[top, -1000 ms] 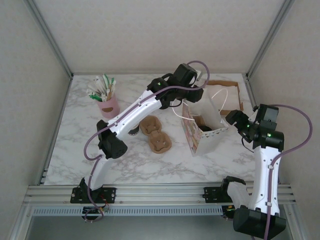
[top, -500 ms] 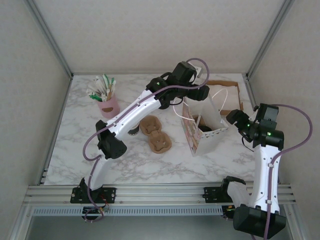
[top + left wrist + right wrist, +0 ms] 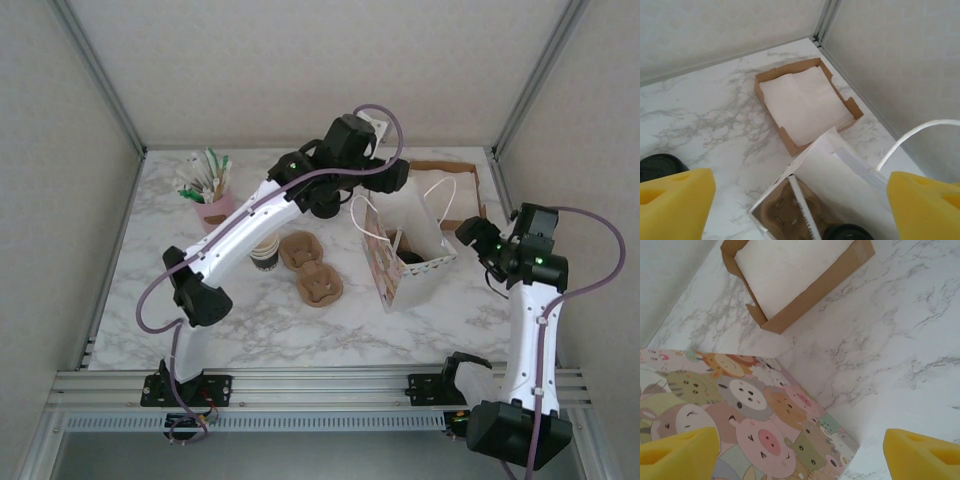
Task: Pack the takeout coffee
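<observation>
Takeout coffee (image 3: 845, 233) below left gripper (image 3: 800, 200), jaws spread wide, holding nothing. Sits low in paper bag (image 3: 840, 172), black lid up, by pulp carrier (image 3: 787, 210). Looks placed already. Right gripper (image 3: 800, 455) spread too, just beside bag's printed wall, not steadying it. No contact.

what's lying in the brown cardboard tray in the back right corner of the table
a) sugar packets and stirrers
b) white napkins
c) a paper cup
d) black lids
b: the left wrist view looks straight down into the brown tray, and flat white napkins cover its floor, with nothing dark or cup-shaped among them.
</observation>
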Robot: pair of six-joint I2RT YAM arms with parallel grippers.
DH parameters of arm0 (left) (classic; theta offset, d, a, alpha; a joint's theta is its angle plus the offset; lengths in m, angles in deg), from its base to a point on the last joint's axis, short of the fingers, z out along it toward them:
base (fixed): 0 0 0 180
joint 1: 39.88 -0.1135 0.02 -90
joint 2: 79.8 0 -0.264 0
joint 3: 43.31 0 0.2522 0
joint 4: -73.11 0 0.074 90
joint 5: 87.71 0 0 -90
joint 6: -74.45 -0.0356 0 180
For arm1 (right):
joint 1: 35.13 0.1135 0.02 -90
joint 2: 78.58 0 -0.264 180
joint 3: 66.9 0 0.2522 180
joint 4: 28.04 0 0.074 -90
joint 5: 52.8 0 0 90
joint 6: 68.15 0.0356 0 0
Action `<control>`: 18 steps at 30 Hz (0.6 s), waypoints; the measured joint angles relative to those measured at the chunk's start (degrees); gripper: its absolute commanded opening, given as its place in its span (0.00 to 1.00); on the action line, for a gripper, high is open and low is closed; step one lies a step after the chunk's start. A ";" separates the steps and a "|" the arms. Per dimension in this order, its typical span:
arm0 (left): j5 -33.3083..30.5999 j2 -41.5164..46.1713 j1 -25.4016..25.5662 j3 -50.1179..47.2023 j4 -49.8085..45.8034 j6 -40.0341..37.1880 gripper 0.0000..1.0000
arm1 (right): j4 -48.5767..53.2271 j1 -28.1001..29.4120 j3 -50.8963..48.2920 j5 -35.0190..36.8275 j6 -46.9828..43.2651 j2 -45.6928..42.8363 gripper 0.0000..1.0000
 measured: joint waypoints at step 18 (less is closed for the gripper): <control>4.74 18.21 -12.59 -35.52 17.77 4.44 1.00 | -8.13 2.03 15.47 -1.16 1.81 28.61 0.82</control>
